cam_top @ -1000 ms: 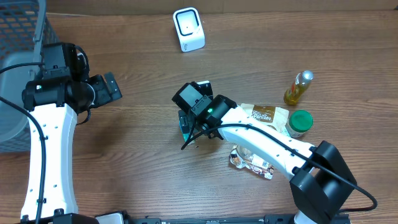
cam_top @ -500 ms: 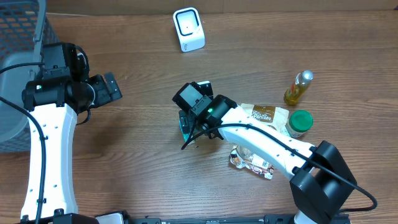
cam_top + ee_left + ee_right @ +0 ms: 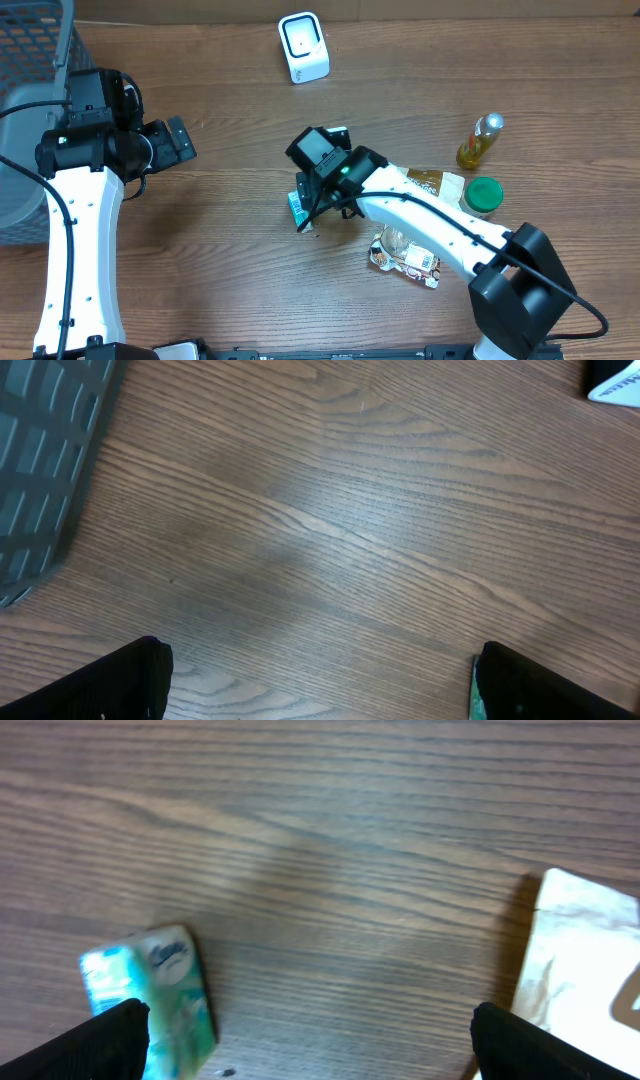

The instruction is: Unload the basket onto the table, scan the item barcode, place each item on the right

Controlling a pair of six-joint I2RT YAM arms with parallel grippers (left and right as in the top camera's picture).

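Overhead: small teal tissue pack (image 3: pixel 296 206) lies flat mid-table, partly hidden under the right arm's wrist. White scanner (image 3: pixel 303 47) sits well apart at the far edge.
Right wrist: right gripper (image 3: pixel 320 1045) spread wide, holding nothing. Pack lies just beside the finger at frame left; teal-white wrapper, print too blurred to read. Beige pouch (image 3: pixel 585 960) opposite.
Left wrist: left gripper (image 3: pixel 320 690) spread wide, empty, over bare wood; grey basket (image 3: pixel 45 450) corner visible.
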